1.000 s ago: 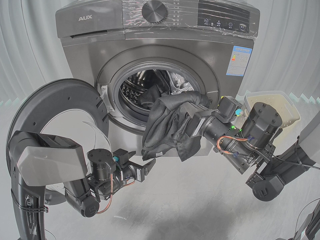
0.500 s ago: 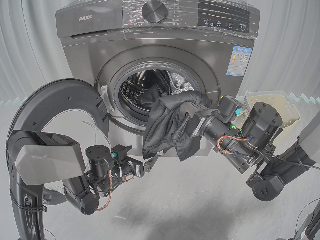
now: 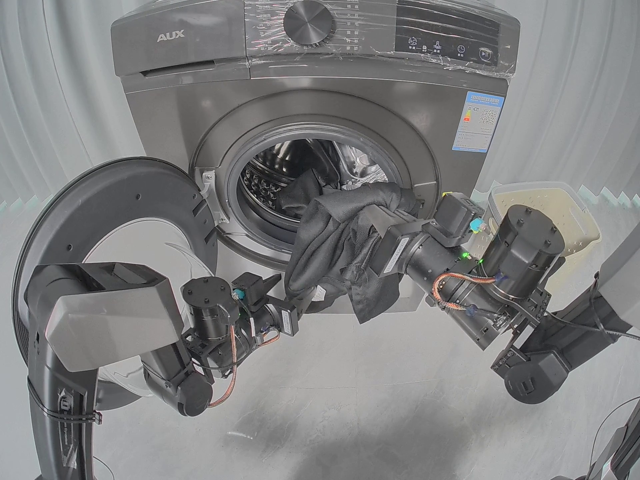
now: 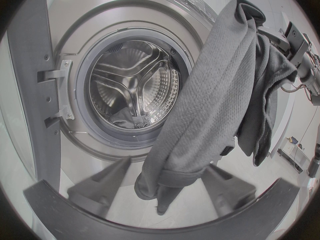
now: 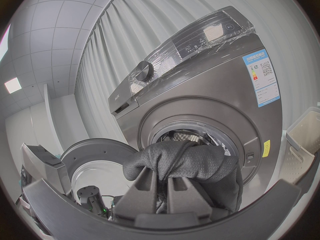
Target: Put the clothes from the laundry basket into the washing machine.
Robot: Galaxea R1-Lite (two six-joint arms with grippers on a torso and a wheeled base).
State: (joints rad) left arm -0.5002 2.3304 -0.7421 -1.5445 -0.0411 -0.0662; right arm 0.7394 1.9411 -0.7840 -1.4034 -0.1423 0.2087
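Right gripper clamps a dark grey garment before the open mouth of the washing machine — the hem hangs between the spread fingers of the left gripper. The front carries a blue-edged label, its print too small to read. The cream laundry basket stands beside the machine on a pale tiled floor — grey curtain behind.

I get bright, even ceiling light; glare off the washing machine top; wrist views' corners go black.
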